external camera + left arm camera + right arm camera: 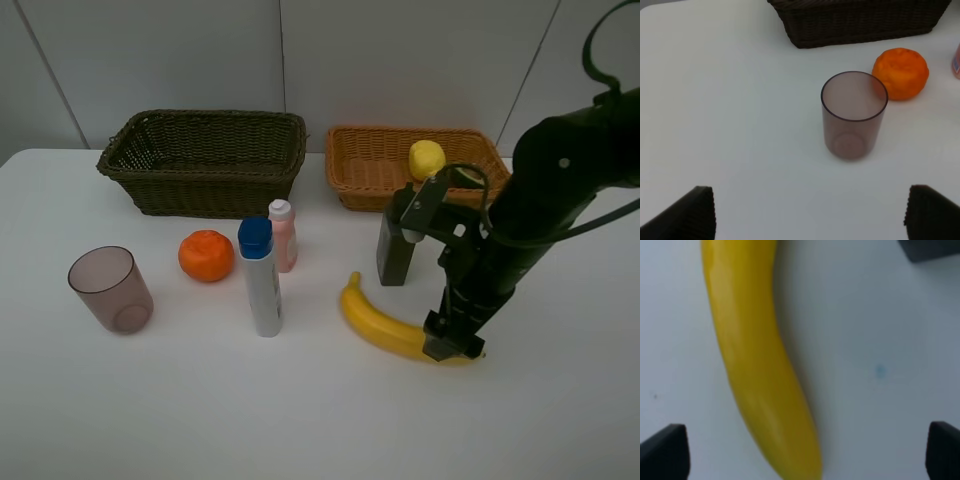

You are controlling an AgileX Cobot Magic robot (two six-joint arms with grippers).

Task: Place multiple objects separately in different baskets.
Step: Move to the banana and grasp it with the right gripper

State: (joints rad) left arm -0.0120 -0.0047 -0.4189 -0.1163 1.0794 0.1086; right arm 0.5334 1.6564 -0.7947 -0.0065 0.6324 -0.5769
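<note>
Listing items on white table (300,425), high view: dark basket (200,192) at rear left; tan basket (362,172) at rear right, just beside it, w/ lemon (426,158) inside. Front area, left to right: cup (110,288), upright, standing apart; orange (206,255), in front of dark basket; white bottle (264,290) w/ blue cap, upright, just right of orange; pink bottle (284,238), upright, close behind white bottle; dark bottle (393,250), upright, in front of tan basket, partly hidden by right arm; banana (375,322), lying flat near dark bottle, one end under right claw (455,347). Right claw: released, jaws spread wide over banana; wrist view has fingertips (665,450) either side of the fruit, neither touching peel, nothing grasped. Left claw (810,215): seen in wrist view only; released, fingertips (690,215) far apart above bare table, nothing btwn them; cup stands ahead of it, orange just beyond cup, dark basket wall further back.
</note>
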